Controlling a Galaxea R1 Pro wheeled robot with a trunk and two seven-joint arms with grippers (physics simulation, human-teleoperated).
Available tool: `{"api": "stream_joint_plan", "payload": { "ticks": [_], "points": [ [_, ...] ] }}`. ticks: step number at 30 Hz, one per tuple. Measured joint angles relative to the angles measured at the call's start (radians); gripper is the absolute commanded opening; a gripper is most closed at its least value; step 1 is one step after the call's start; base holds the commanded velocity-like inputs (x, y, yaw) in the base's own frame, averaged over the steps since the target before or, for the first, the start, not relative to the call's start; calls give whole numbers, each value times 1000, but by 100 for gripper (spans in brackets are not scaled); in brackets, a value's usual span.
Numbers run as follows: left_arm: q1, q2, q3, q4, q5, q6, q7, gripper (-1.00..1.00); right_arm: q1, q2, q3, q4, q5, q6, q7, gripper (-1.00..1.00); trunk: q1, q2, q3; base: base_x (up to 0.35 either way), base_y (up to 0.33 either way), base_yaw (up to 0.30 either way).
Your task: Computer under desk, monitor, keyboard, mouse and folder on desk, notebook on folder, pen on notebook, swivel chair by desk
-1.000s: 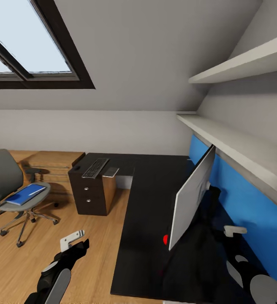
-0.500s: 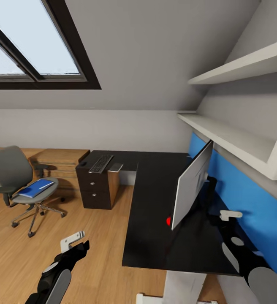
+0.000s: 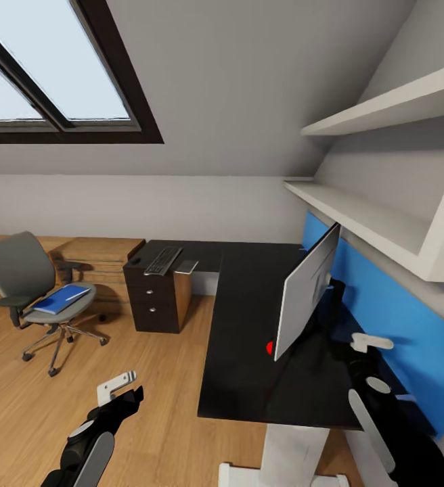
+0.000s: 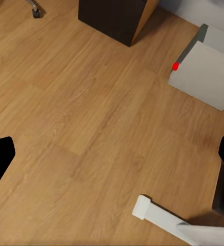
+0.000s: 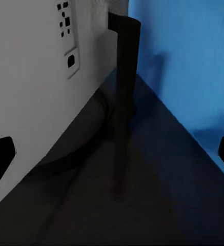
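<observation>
The desk (image 3: 249,318) has a smooth, glossy black top. At its far end, the drawer unit (image 3: 156,306) shows dark fronts with small shiny metal knobs and a warm wood side panel. The floor (image 3: 32,412) beside the desk is light wood planking with visible grain and a soft sheen. On the desk, the monitor (image 3: 305,297) turns a plain matt grey plastic back, carried on a black stand (image 5: 126,77). Behind the desk, the wall panel (image 3: 398,325) is a flat, even bright blue. Left of the desk, the chair (image 3: 36,291) has grey cloth padding and a gleaming chrome base; the folder (image 3: 62,298) on its seat looks smooth and blue. Above the desk, the shelves (image 3: 378,223) are matt off-white.
</observation>
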Motion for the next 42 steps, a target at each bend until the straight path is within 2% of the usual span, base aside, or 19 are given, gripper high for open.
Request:
{"api": "stream_joint_plan", "payload": {
  "ticks": [1, 2, 6, 10, 13, 18, 25, 30, 42],
  "points": [
    [0, 0, 0, 0, 0, 0, 0, 100, 6, 11, 1, -22, -1, 12, -26, 100, 0, 0, 0, -3, 155, 0],
    [0, 0, 0, 0, 0, 0, 0, 100, 14, 36, 5, -52, -1, 29, -71, 100, 0, 0, 0, -3, 189, 0],
    [0, 0, 0, 0, -1, 0, 0, 100, 23, 98, 29, -90, 13, 49, -143, 100, 0, 0, 0, -1, 258, 0],
    [0, 0, 1, 0, -1, 0, 0, 100, 27, 130, 69, -109, 52, 52, -168, 100, 0, 0, 0, 0, 306, 0],
    [0, 0, 1, -1, -2, 0, 0, 100, 27, 139, 96, -125, 72, 48, -175, 100, 0, 0, 0, 0, 323, 0],
    [0, 0, 1, 0, -1, 0, 0, 100, 35, 142, 125, -132, 84, 19, -179, 100, 0, 0, 0, 0, 265, 0],
    [0, -1, -1, 15, -2, 0, -1, 100, 63, 137, 130, -129, 92, -23, -183, 100, 0, 0, 0, 76, 87, 0],
    [0, 0, -57, 18, -18, -1, 2, 100, 66, 136, 128, -115, 92, -45, -195, 100, 0, 0, 0, 88, 62, 0],
    [0, 0, -66, 19, -20, -1, 3, 100, 66, 125, 126, -101, 117, -48, -237, 100, 0, 0, 0, 166, 2, 0]
  ]
}}
